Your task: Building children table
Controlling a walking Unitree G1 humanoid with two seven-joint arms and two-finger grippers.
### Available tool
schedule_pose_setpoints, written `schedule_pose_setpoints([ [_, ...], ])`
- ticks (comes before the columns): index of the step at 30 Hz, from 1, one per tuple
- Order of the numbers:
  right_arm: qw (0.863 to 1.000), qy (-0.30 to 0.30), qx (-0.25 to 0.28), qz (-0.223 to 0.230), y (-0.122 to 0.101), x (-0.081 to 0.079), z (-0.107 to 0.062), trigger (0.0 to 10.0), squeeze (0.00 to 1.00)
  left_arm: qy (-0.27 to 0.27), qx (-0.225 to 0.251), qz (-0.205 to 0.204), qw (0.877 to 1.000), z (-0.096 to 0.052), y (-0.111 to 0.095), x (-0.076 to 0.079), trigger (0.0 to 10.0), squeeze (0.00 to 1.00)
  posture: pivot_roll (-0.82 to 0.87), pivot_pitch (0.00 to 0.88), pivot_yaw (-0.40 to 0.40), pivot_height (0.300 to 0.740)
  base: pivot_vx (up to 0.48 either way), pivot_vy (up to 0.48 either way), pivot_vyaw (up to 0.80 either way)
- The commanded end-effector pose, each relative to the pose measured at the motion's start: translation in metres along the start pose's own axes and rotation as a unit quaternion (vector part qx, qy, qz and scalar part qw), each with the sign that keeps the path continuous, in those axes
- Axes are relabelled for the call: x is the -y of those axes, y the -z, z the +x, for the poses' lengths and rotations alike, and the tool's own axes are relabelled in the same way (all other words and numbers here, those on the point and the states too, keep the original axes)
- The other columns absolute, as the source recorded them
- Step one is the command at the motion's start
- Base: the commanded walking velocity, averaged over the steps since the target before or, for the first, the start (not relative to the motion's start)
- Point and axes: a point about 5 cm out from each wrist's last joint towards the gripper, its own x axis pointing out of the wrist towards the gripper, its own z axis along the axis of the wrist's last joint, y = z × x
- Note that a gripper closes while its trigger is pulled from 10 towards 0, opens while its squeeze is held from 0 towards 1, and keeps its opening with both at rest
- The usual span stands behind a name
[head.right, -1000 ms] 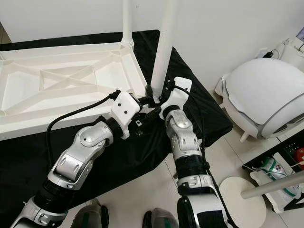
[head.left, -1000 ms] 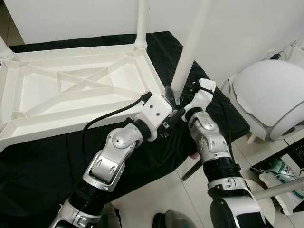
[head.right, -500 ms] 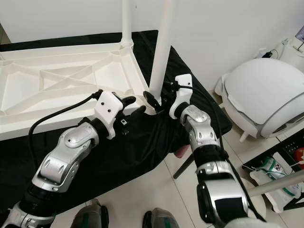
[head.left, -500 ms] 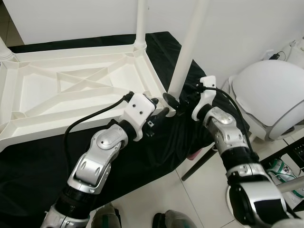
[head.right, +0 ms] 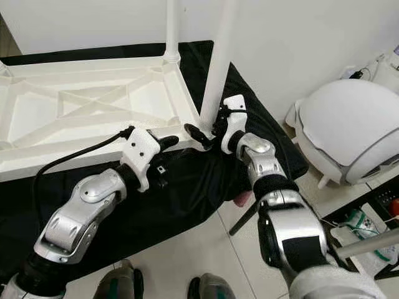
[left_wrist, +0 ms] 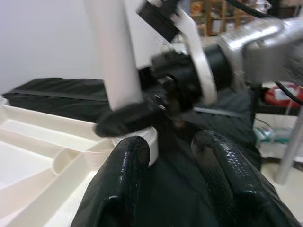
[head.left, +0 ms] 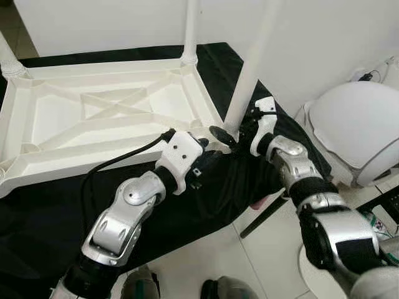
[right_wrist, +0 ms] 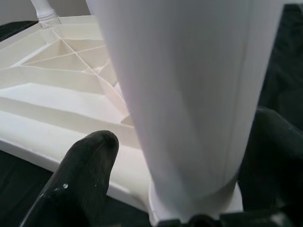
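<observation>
Underfoot, pale tile floor (head.left: 206,249) runs to a black cloth (head.left: 56,205), where the white children's table (head.left: 93,118) lies upside down, its long axis running left to right. My left claw (head.left: 209,156) hangs open and empty beside the near corner. My right claw (head.right: 202,134) straddles the corner leg (head.left: 249,68), fingers (right_wrist: 80,175) spread either side of its upright base. A far leg (head.left: 190,31) stands against the white wall (head.left: 112,25); a rounded white appliance (head.left: 352,131) sits right.

Right gripper (head.right: 206,132) straddles the leg (head.right: 218,68) at its socket, a finger either side, blocking that corner; left gripper (head.left: 202,149) sits spread just beside it, crowding the near side; tabletop (head.left: 93,124) underside lies open between ribs; far leg (head.left: 190,28) guards the back corner.
</observation>
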Motion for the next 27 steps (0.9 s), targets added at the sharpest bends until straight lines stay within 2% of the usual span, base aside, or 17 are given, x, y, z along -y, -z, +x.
schedule_pose_setpoints([
  [1, 1.000, -0.002, -0.003, -0.004, 0.001, 0.002, -0.001, 7.8, 0.00, 0.015, -0.001, -0.004, 1.000, -0.001, -0.001, 0.003, 10.0, 0.00, 0.04, 0.004, -0.076, 0.740, 0.000, 0.000, 0.00],
  [2, 1.000, -0.003, -0.004, -0.005, 0.000, 0.002, 0.000, 2.8, 0.00, 0.015, -0.003, -0.005, 1.000, -0.002, 0.000, 0.003, 10.0, 0.00, 0.04, 0.003, -0.077, 0.740, 0.000, 0.000, 0.00],
  [3, 1.000, -0.005, -0.007, -0.007, 0.001, 0.002, 0.000, 1.9, 0.00, 0.014, -0.005, -0.005, 1.000, -0.002, 0.000, 0.003, 10.0, 0.00, 0.04, 0.004, -0.077, 0.740, 0.000, 0.000, 0.00],
  [4, 1.000, -0.002, -0.014, -0.011, 0.002, 0.003, 0.000, 0.0, 0.00, 0.014, -0.006, -0.006, 1.000, -0.003, 0.000, 0.004, 10.0, 0.00, 0.05, 0.001, -0.078, 0.740, 0.000, 0.000, 0.00],
  [16, 0.998, 0.013, -0.055, -0.013, 0.021, 0.006, -0.011, 0.0, 0.00, 0.012, -0.011, -0.008, 1.000, -0.005, 0.000, 0.003, 10.0, 0.00, 0.04, 0.000, -0.080, 0.740, 0.000, 0.000, 0.00],
  [17, 0.998, 0.025, -0.056, -0.009, 0.023, 0.007, -0.012, 4.2, 0.00, 0.013, -0.011, -0.009, 1.000, -0.005, 0.000, 0.003, 10.0, 0.00, 0.04, 0.001, -0.080, 0.740, 0.000, 0.000, 0.00],
  [18, 0.998, 0.025, -0.056, -0.009, 0.023, 0.007, -0.012, 4.2, 0.00, 0.013, -0.011, -0.009, 1.000, -0.005, 0.000, 0.003, 10.0, 0.00, 0.04, 0.001, -0.080, 0.740, 0.000, 0.000, 0.00],
  [19, 0.998, 0.040, -0.056, -0.001, 0.024, 0.009, -0.013, 10.0, 0.00, 0.014, -0.010, -0.010, 1.000, -0.005, 0.000, 0.003, 10.0, 0.00, 0.04, 0.000, -0.080, 0.740, 0.000, 0.000, 0.00],
  [22, 0.993, 0.104, -0.055, -0.003, 0.023, 0.015, -0.014, 10.0, 0.00, 0.015, -0.011, -0.012, 1.000, -0.005, 0.000, 0.004, 10.0, 0.00, 0.03, 0.004, -0.077, 0.740, 0.000, 0.000, 0.00],
  [24, 0.988, 0.146, -0.052, 0.011, 0.023, 0.018, -0.012, 10.0, 0.00, 0.016, -0.011, -0.014, 1.000, -0.005, 0.000, 0.005, 10.0, 0.00, 0.03, 0.007, -0.075, 0.740, 0.000, 0.000, 0.00],
  [27, 0.975, 0.210, -0.042, 0.061, 0.022, 0.021, -0.010, 10.0, 0.00, 0.019, -0.011, -0.018, 1.000, -0.005, 0.001, 0.007, 10.0, 0.00, 0.02, 0.008, -0.074, 0.740, 0.000, 0.000, 0.00],
])
